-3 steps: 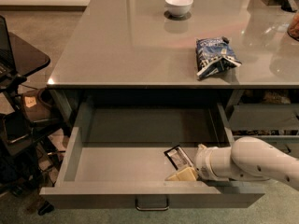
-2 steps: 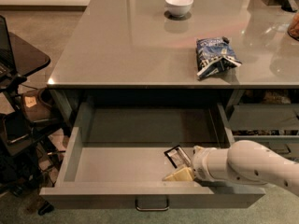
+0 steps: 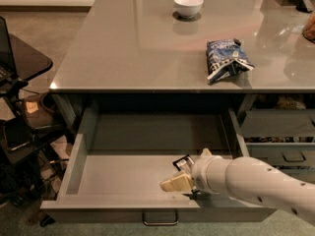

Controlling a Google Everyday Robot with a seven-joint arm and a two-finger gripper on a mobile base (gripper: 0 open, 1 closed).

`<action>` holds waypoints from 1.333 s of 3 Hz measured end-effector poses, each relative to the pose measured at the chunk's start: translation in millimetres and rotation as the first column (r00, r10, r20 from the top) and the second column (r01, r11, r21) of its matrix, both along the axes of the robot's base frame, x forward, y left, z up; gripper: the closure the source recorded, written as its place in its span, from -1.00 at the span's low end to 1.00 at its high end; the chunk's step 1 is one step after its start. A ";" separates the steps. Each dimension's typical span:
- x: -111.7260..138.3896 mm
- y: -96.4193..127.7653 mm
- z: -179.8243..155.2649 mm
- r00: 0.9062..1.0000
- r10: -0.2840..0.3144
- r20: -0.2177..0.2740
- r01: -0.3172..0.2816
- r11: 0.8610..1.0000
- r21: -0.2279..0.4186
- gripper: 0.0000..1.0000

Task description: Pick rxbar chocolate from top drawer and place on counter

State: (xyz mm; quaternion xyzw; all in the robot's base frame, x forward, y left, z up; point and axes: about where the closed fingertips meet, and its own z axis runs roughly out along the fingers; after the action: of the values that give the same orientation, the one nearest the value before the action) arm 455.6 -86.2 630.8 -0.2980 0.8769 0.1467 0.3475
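Note:
The top drawer is pulled out, with a pale grey floor and a metal bar handle at its front. The rxbar chocolate, a small black-wrapped bar, lies flat on the drawer floor at the front right. My gripper reaches into the drawer from the right on a white arm. It is open, with one cream finger in front of the bar and the other just behind it. Part of the bar is hidden by my wrist. The grey counter lies above the drawer.
A blue-and-white chip bag lies near the counter's front right. A white bowl stands at the back. A black side table with clutter under it stands at the left. Narrower drawers are at the right.
My gripper has shifted slightly left and closer over the bar. The bar lies where it was.

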 end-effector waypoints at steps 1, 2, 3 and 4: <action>19.9 28.4 3.6 1.000 0.002 -0.004 -0.002 1.000 0.014 -1.00; 19.8 28.0 3.8 1.000 0.001 -0.003 -0.001 1.000 0.013 -1.00; 48.3 12.3 -11.8 0.998 -0.061 0.004 0.061 0.998 0.029 -1.00; 48.3 12.3 -11.8 0.998 -0.061 0.004 0.061 0.998 0.029 -1.00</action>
State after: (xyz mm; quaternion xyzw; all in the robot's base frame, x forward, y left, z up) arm 503.9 -73.9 618.9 -0.2664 0.8825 0.1479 0.3582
